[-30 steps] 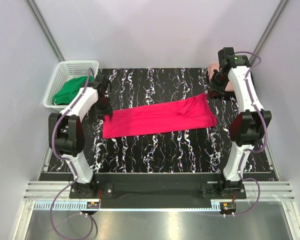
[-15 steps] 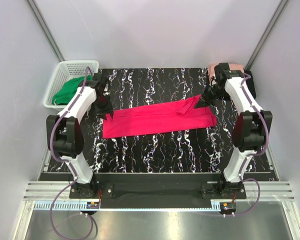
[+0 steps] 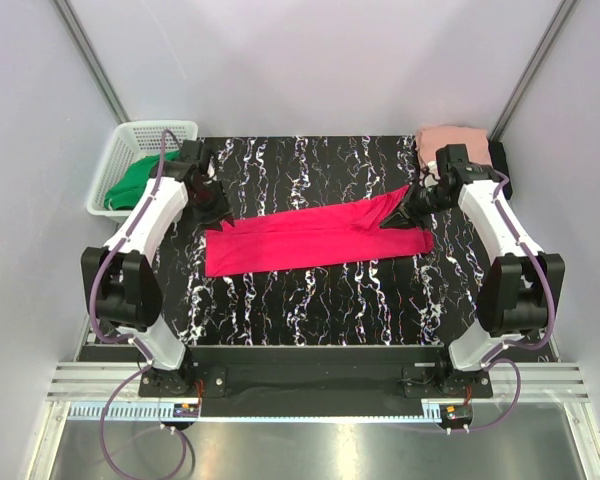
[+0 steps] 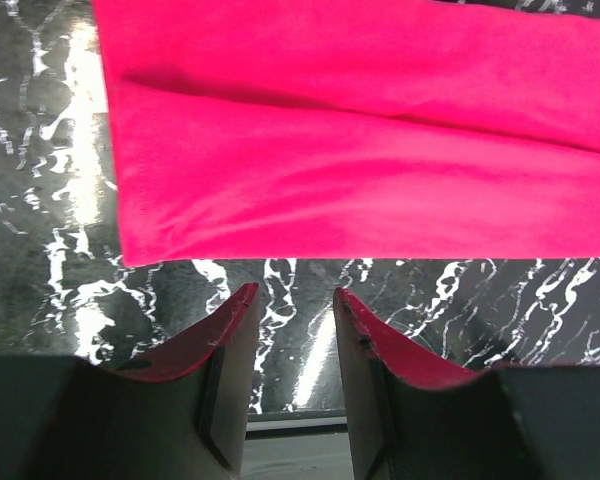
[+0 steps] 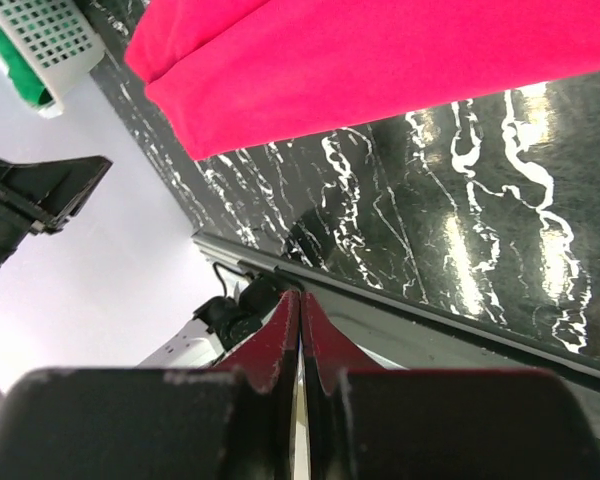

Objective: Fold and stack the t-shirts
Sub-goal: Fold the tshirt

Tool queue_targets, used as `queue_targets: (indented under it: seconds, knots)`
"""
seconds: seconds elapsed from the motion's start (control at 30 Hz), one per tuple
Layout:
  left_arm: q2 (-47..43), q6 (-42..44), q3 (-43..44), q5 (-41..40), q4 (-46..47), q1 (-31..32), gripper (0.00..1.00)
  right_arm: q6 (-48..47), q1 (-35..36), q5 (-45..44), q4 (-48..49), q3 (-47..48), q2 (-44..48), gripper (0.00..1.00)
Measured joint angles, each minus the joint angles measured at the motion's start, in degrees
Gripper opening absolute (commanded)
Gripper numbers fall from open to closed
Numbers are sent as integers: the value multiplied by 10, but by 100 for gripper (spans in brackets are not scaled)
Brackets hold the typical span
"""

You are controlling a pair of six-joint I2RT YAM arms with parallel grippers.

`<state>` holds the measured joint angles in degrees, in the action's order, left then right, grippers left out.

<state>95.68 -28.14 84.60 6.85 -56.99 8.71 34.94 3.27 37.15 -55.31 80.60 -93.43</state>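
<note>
The crimson-pink t-shirt (image 3: 315, 235) lies flat in the middle of the counter (image 3: 310, 300) as a long narrow band. Its long axis runs from the left edge toward the right edge, slightly skewed, so the right end sits nearer the back edge than the left end does. One arm stands at each end. The left gripper (image 3: 212, 210) is beside the band's left end on its back-edge side, and the right gripper (image 3: 410, 205) is at the back-edge side of the right end. Neither is nearer the shirt as a whole; each is nearest its own end. In the left wrist view the left fingers stand apart with bare counter between them and nothing held, and the shirt's long edge lies crosswise just ahead of the tips. In the right wrist view the right fingers are pressed together with no cloth visible between them, and the shirt lies ahead, apart from the tips. The likely next fold carries one short end along the long axis onto the other, so each gripper would need its end's corner. The salmon-pink t-shirt (image 3: 448, 140) sits at the back right corner with the black t-shirt (image 3: 502, 172) just beside it.
</note>
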Motion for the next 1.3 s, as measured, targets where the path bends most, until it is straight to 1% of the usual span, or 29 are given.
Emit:
queue_targets:
  seconds: [0.13, 0.3, 0.6, 0.67, 0.7, 0.73, 0.83, 0.97, 1.13, 1.17, 1.3]
  knots:
    - [0, -7, 0, 6, 2, 11, 41, 0, 0, 17, 0, 1, -3, 5]
    - [1, -15, 15, 8, 1, 26, 41, -2, 0, 43, 1, 6, -21, 5]
    - [2, -32, 26, 7, 14, 49, 41, -6, 0, 53, 6, 20, -51, 5]
    - [2, -30, 22, 7, 18, 52, 41, -7, 0, 47, 6, 21, -59, 6]
    - [2, -28, 19, 7, 18, 53, 43, -8, 0, 43, 7, 21, -64, 10]
    - [2, -24, 15, 7, 19, 54, 44, -8, 1, 40, 9, 21, -68, 11]
    - [2, -12, 3, 2, 21, 54, 45, -11, 9, 20, 15, 22, -75, 11]
    - [15, 7, 0, -12, 18, 54, 45, -12, 44, 2, 14, 40, -90, 12]
    - [59, 28, 2, -34, 12, 54, 46, -12, 91, -16, 13, 67, -122, 5]
    - [71, 32, 7, -41, 5, 54, 46, -12, 92, -27, 8, 70, -127, 3]
    - [125, 54, 44, -68, -14, 54, 45, -10, 88, -99, -9, 71, -133, 0]
